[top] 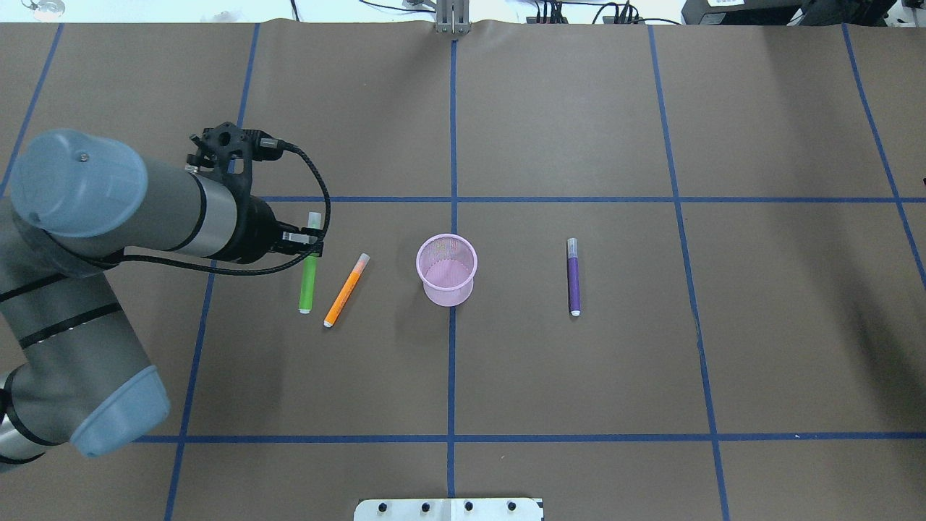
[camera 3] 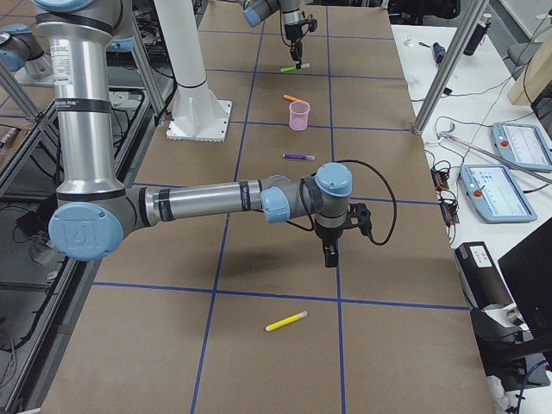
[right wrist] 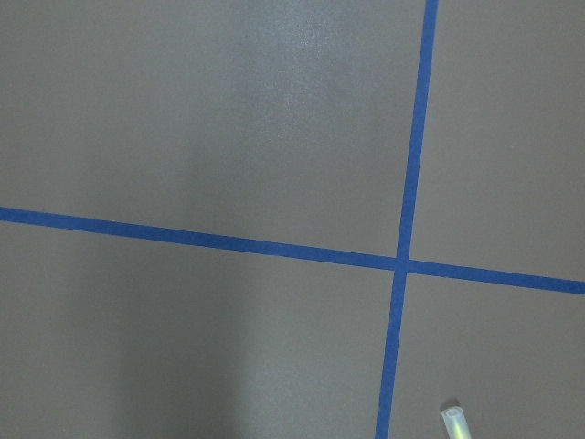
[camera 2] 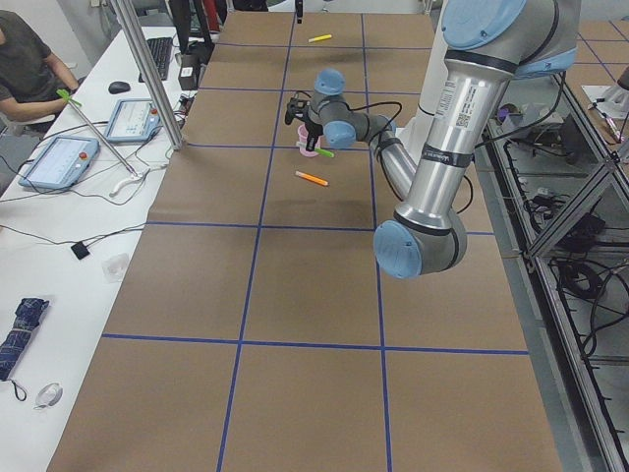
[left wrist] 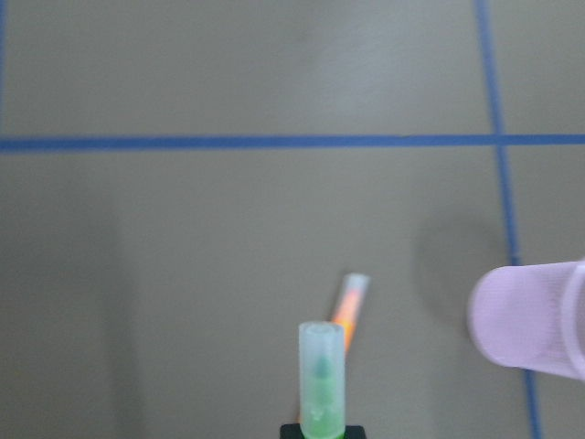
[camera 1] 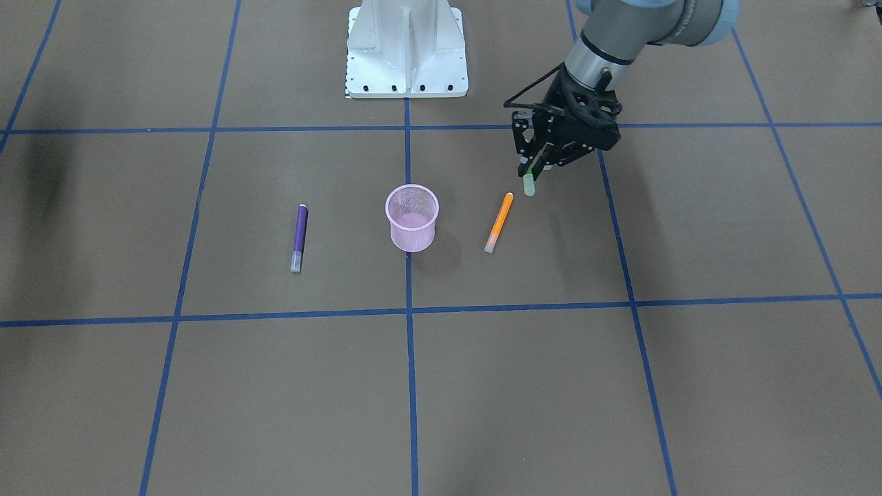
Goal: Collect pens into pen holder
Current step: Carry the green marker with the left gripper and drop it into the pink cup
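Brown paper crossed by blue tape lines covers the table (top: pixel 651 362), and the task's things sit in a row near its middle. The left arm (top: pixel 108 210) reaches in low from its own side. Its left gripper (top: pixel 311 244) is clamped on the green pen (top: pixel 307 286) near the pale cap end, so most of the barrel juts out roughly level beyond the fingers. In the left side view the pen seems raised off the paper, which suits a carry toward the cup. The right arm (camera 3: pixel 207 203) hangs well apart from the row. Whether the right gripper (camera 3: pixel 330 257) is apart or together I cannot tell, and a yellow pen (camera 3: pixel 286 321) lies on the paper not far from it. The pink mesh pen holder (top: pixel 448 295) stands upright on a tape line, its mouth open and nothing visible inside. The orange pen (top: pixel 346 290) lies slanted between the held pen and the holder. The purple pen (top: pixel 574 278) lies on the holder's far side, nearer the right arm's reach. The held pen will likely need tipping upright before it can drop in.
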You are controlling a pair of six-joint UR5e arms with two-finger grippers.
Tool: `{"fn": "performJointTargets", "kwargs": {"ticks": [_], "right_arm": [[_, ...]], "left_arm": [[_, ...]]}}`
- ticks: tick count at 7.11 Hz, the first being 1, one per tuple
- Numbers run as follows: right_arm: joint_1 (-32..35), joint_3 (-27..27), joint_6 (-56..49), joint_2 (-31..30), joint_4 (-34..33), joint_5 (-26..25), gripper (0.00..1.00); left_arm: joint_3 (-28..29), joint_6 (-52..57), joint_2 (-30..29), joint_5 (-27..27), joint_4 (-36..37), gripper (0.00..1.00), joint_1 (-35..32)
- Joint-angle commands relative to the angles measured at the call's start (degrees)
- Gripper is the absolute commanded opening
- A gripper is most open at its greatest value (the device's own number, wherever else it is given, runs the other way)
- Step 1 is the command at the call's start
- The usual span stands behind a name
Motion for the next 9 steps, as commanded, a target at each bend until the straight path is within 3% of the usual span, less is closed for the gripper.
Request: {"fn": "performJointTargets", "kwargs": {"ticks": [1,2,3,5,8,9], "right_arm": [[-0.22,-0.03,0.07,0.29,0.01,0.00,1.00],[-0.48,-0.20,0.07,0.47,-0.07,0.00,1.00],[-0.74,-0.21,0.07,0.56,-0.08,-0.09,1.00],[-1.09,-0.82,0.24,0.91,-0.08,-0.09,1.00],[-1.62,-1.00,0.24,1.00,-0.08,-0.09,1.00],[-1.63,-1.08,0.24,1.00,-0.08,-0.09,1.00]], "left_arm": [[3.07,10.35,-10.12,10.40,0.81,0.00,5.09],[6.49,13.63,-13.66,14.55,0.03,0.00,6.86],[10.53,14.02,-17.70,15.29,-1.11,0.00,7.57],[16.43,16.98,-18.70,22.65,-5.84,0.00,9.68],[19.60,19.03,-18.88,23.99,-8.31,0.00,10.04],[19.79,18.94,-18.79,24.00,-9.28,0.26,10.39]]}}
